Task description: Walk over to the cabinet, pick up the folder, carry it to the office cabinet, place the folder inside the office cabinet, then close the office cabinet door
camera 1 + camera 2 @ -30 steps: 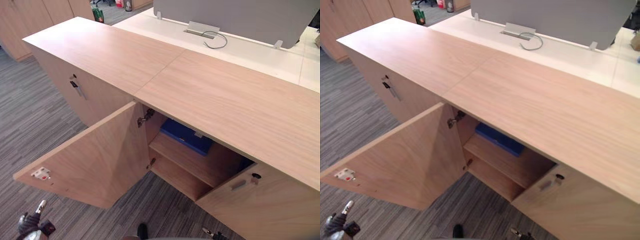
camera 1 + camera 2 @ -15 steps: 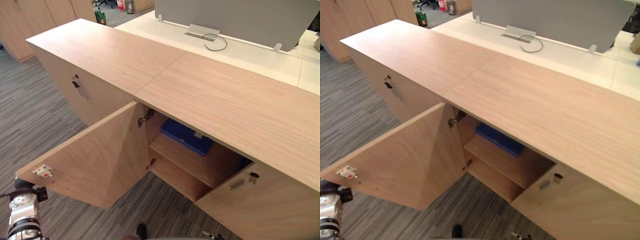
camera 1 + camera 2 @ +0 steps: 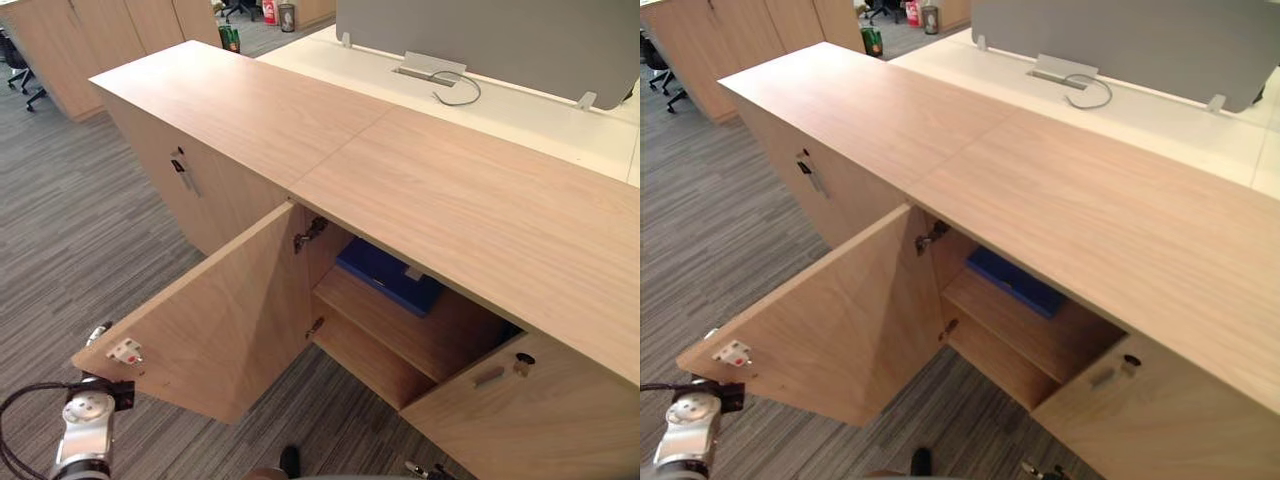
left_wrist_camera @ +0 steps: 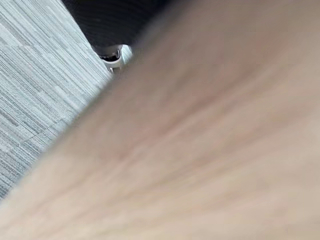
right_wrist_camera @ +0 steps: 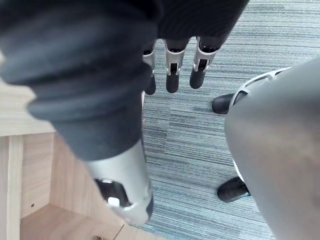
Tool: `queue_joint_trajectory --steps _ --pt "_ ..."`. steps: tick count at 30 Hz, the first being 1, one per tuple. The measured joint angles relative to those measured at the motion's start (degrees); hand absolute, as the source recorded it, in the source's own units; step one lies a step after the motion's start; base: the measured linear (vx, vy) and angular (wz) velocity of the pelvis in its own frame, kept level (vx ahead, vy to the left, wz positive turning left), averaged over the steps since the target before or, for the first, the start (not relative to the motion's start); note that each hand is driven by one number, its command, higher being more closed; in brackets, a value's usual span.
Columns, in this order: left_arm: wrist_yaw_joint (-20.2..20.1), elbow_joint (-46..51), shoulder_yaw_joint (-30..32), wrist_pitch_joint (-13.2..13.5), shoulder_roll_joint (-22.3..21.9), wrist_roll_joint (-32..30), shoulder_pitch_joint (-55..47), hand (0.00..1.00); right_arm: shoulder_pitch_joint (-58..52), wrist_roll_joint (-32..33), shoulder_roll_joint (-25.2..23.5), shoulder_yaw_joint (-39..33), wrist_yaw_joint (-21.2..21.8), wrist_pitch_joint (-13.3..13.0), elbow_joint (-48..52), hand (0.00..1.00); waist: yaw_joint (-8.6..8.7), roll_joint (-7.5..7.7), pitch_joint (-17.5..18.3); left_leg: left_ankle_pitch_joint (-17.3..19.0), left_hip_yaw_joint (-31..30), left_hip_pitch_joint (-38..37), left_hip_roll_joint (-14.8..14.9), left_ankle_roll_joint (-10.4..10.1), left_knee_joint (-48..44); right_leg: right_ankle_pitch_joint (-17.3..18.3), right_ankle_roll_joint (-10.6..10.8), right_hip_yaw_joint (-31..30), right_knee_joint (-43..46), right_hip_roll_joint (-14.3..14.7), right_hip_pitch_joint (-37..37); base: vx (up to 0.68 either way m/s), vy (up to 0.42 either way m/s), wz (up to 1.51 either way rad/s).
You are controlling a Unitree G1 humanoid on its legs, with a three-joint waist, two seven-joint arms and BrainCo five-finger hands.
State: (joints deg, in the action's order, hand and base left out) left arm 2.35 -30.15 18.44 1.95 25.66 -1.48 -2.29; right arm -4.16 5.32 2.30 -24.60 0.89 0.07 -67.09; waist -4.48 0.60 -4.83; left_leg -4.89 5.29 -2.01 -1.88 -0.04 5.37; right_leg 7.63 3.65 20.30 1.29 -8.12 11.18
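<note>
The blue folder (image 3: 388,276) lies flat on the upper shelf (image 3: 385,325) inside the office cabinet (image 3: 450,190), so by my reading only the door closing is left. The left door (image 3: 220,320) stands wide open over the carpet (image 3: 60,250).

The left hand (image 4: 112,22) is pressed close against the door's wood, at the outer corner beside the white latch plate (image 3: 125,351). Its fingers are partly behind the panel, but they are straight and open. The right hand (image 5: 172,60) hangs by the robot's side with its fingers straight and apart, holding nothing.

I see 4 ways this could go wrong:

- **Slipping off:** contact sits at the free corner, so a glancing push could slide the hand off the edge and leave the door open.
- **Pinching:** if the fingers reach behind the edge, they could be caught as the gap shuts.
- **The other door:** the right door (image 3: 530,420) is shut. The 2 doors may meet badly, and the left one could strike it or fail to seat.
- **The folder:** its near edge lies well back from the shelf front. It does not overhang. If it slid out, the door would foul on it.

A hard swing could also bounce the door back open.
</note>
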Motion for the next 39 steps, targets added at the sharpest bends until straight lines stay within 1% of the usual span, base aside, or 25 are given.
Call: queue_joint_trajectory --steps 2,4,5,7,8,9,10,11,12,13,14,15,16,19,22,24,27,32,36,37,39 --pt "0.0 2.8 -2.2 0.2 -1.5 -0.1 -1.6 0.0 0.0 -0.3 0.0 0.3 0.0 0.0 0.0 0.0 -0.25 -0.08 0.0 -0.3 -0.5 0.1 -0.1 0.1 0.0 0.1 -0.1 0.2 0.1 0.0 0.0 -0.09 0.004 0.15" --pt "0.0 6.3 -6.6 0.4 -3.3 -0.4 -2.6 0.0 0.2 -1.6 0.7 2.1 0.0 0.0 0.0 0.0 -0.24 -0.32 0.2 -1.0 -2.4 1.3 -0.4 -0.1 0.0 0.3 -0.4 1.7 0.1 -0.1 -0.2 -0.12 -0.001 0.4" --pt "0.0 6.9 -7.8 0.5 -3.8 -0.5 -2.6 0.0 0.4 -2.1 0.8 2.2 0.0 0.0 -0.1 0.0 -0.24 -0.36 0.2 -1.2 -2.9 1.5 -0.3 -0.1 0.0 0.4 -0.3 1.9 0.1 -0.1 -0.3 -0.12 0.006 0.42" --pt "0.0 9.8 -11.0 0.7 -6.6 -0.7 -5.0 0.0 1.2 -2.1 0.8 2.8 0.0 0.0 -0.1 0.0 -0.41 -0.35 0.2 -1.7 -3.3 2.0 -0.4 0.1 0.0 0.4 -0.4 2.3 0.2 -0.2 -0.4 -0.08 0.028 0.18" --pt "0.0 10.6 -12.2 0.7 -6.7 -1.0 -5.8 0.0 1.3 -2.1 0.9 3.7 -0.1 0.0 -0.1 0.0 -0.49 -0.35 0.2 -1.7 -3.4 2.0 -0.4 0.2 0.0 0.4 -0.4 2.4 0.2 -0.2 -0.4 -0.06 0.031 0.08" --pt "-0.2 11.9 -15.3 0.7 -6.6 -1.3 -7.1 0.0 1.5 -2.1 0.8 4.6 -0.1 0.0 -0.1 0.0 -0.55 -0.36 0.2 -1.9 -3.6 2.2 -0.6 0.2 0.0 0.4 -0.3 2.5 0.3 -0.3 -0.5 -0.05 0.026 0.12" --pt "-0.7 13.0 -18.6 0.7 -6.4 -1.3 -8.1 0.0 1.7 -2.1 0.8 5.2 -0.1 0.0 -0.2 0.0 -0.53 -0.35 0.3 -2.0 -4.1 2.6 -0.7 0.3 0.0 0.5 -0.2 2.8 0.4 -0.3 -0.8 -0.04 0.024 0.15" --pt "-1.2 13.6 -20.1 0.8 -6.4 -1.4 -8.4 0.0 1.7 -2.1 0.8 5.9 -0.2 0.0 -0.2 0.0 -0.53 -0.34 0.4 -2.1 -4.3 3.0 -0.7 0.3 0.0 0.5 -0.2 2.9 0.5 -0.4 -1.2 -0.03 0.023 0.15" --pt "-2.4 15.2 -23.0 1.1 -6.2 -1.6 -9.2 0.0 2.0 -2.2 0.7 6.2 -0.3 0.0 -0.3 0.0 -0.53 -0.34 0.5 -2.4 -4.6 4.0 -0.8 0.4 0.0 0.5 -0.1 3.0 0.9 -0.4 -2.2 -0.02 0.018 0.1" --pt "-2.9 15.9 -24.6 1.6 -6.2 -1.7 -9.5 0.0 2.2 -2.3 0.7 6.2 -0.4 0.0 -0.3 0.0 -0.54 -0.34 0.5 -2.5 -4.7 4.3 -0.8 0.4 0.0 0.4 0.0 3.1 1.0 -0.4 -2.5 -0.01 0.021 0.09" --pt "-4.3 16.9 -27.6 2.5 -6.3 -2.5 -9.9 0.0 2.4 -2.3 0.7 6.3 -0.6 0.0 -0.7 0.0 -0.53 -0.28 0.6 -2.6 -4.8 4.6 -0.9 0.5 0.0 0.4 0.1 3.1 1.0 -0.5 -2.7 0.01 0.016 0.05" --pt "-5.6 17.8 -30.3 3.4 -6.4 -2.9 -9.9 0.0 2.4 -2.3 0.7 6.6 -0.7 0.0 -0.7 0.0 -0.42 -0.2 0.7 -3.0 -4.8 4.6 -1.1 1.0 0.0 0.3 0.3 3.1 0.9 -0.6 -2.7 0.0 0.0 0.0" --pt "-6.3 18.2 -31.7 3.9 -6.5 -3.1 -9.9 0.0 2.5 -2.3 0.7 6.7 -0.7 0.0 -0.7 0.0 -0.18 -0.15 0.7 -3.0 -4.8 4.6 -1.2 1.0 0.0 0.2 0.4 3.1 0.9 -0.7 -2.7 0.0 0.0 0.0" --pt "-8.7 20.8 -36.6 6.9 -7.5 -4.2 -9.6 0.0 4.0 -2.7 0.3 6.7 -1.1 0.0 -0.8 0.0 1.2 0.07 0.9 -3.0 -4.8 4.6 -1.1 1.0 0.0 -0.1 0.8 3.1 0.9 -0.6 -2.6 0.01 -0.007 0.0" --pt "-9.1 21.4 -37.8 7.8 -7.4 -6.0 -9.2 0.0 4.5 -4.3 0.3 6.9 -1.2 0.0 -0.8 0.0 1.59 0.03 0.9 -3.1 -4.8 4.6 -0.8 1.0 0.0 -0.1 0.8 3.1 0.7 -0.2 -2.5 0.0 -0.016 0.0" --pt "-9.2 21.4 -38.3 8.1 -7.3 -7.5 -9.2 0.0 4.5 -4.3 0.4 8.4 -1.5 0.0 -0.8 0.0 1.74 0.02 0.9 -3.2 -4.9 4.5 -0.6 0.9 0.0 -0.1 0.8 3.1 0.5 0.1 -2.3 0.0 -0.043 0.01" --pt "-9.6 21.4 -40.4 8.7 -6.8 -8.1 -9.2 0.0 4.6 -4.5 0.3 8.5 -1.6 0.0 -1.1 0.0 1.93 -0.06 1.0 -3.3 -4.9 4.4 -0.1 0.6 0.0 -0.1 0.8 3.2 0.5 0.4 -2.2 -0.01 -0.025 0.0" --pt "-10.6 21.4 -42.7 8.8 -6.7 -9.3 -9.2 0.0 4.4 -4.5 0.3 8.5 -2.1 0.0 -1.2 0.0 2.53 -0.05 1.0 -3.4 -4.8 4.2 0.3 0.4 0.0 0.0 0.8 3.0 0.5 0.4 -2.2 -0.03 -0.001 -0.02" --pt "-10.8 21.4 -44.6 8.8 -6.4 -9.3 -9.1 0.0 4.4 -4.5 0.3 8.3 -2.9 0.0 -1.2 0.0 3.76 -0.03 1.0 -3.2 -3.9 3.9 0.6 0.3 0.0 -0.1 0.8 1.9 0.5 0.5 -2.4 -0.02 0.004 -0.12" --pt "-10.8 21.4 -44.7 8.8 -6.4 -9.3 -9.1 0.0 4.3 -4.5 0.3 8.1 -3.1 0.0 -1.2 0.0 3.8 -0.02 1.0 -3.1 -3.5 3.9 0.7 0.2 0.0 -0.2 0.8 1.5 0.4 0.5 -2.5 -0.01 0.005 -0.26" --pt "-10.8 21.4 -45.7 8.8 -6.3 -9.9 -8.7 0.0 3.8 -4.4 0.0 5.3 -3.8 0.1 -1.2 0.0 4.03 -0.01 1.0 -2.9 -2.2 3.8 1.0 0.0 0.0 -0.6 0.7 0.2 0.0 0.8 -2.9 0.0 -0.001 -0.33"
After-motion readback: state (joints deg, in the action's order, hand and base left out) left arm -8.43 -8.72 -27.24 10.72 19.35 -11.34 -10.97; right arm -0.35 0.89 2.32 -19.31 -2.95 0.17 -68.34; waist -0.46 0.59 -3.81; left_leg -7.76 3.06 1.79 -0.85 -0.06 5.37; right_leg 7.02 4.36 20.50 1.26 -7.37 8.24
